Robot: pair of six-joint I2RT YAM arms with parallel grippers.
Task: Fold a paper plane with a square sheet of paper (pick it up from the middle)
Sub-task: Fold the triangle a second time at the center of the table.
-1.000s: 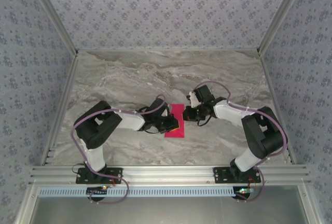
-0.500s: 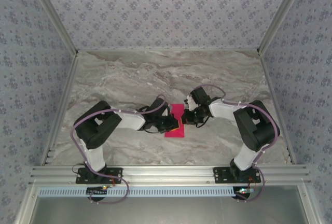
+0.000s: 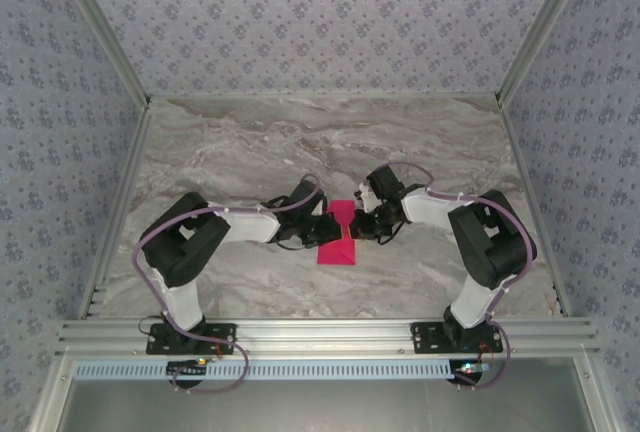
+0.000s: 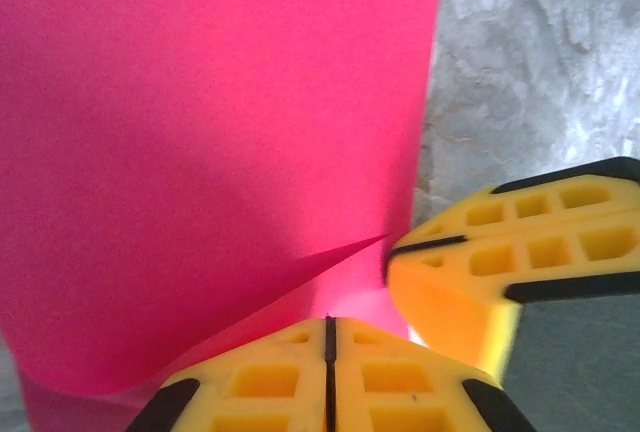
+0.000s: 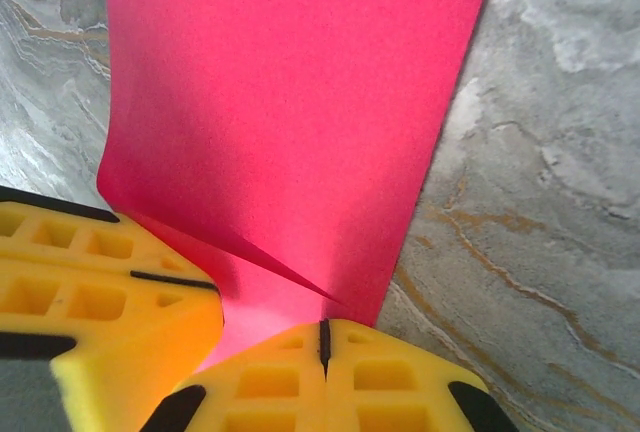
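My right tool (image 3: 362, 224) has moved in to meet my left tool (image 3: 328, 229). Both are clamped tight on the square sheet of paper (image 3: 338, 248), pinching its middle, mid-counter (image 3: 250, 152) toward the near edge. Looks ready to lift.

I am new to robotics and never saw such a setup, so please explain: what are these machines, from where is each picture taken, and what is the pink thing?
These are two robot arms bolted at the near edge of a table. One picture looks down from above; the other two come from a camera on each wrist, showing its own yellow fingers at the bottom. The pink thing is the square sheet of paper, on the table. The left gripper and the right gripper are both shut on it near its middle, creasing it.
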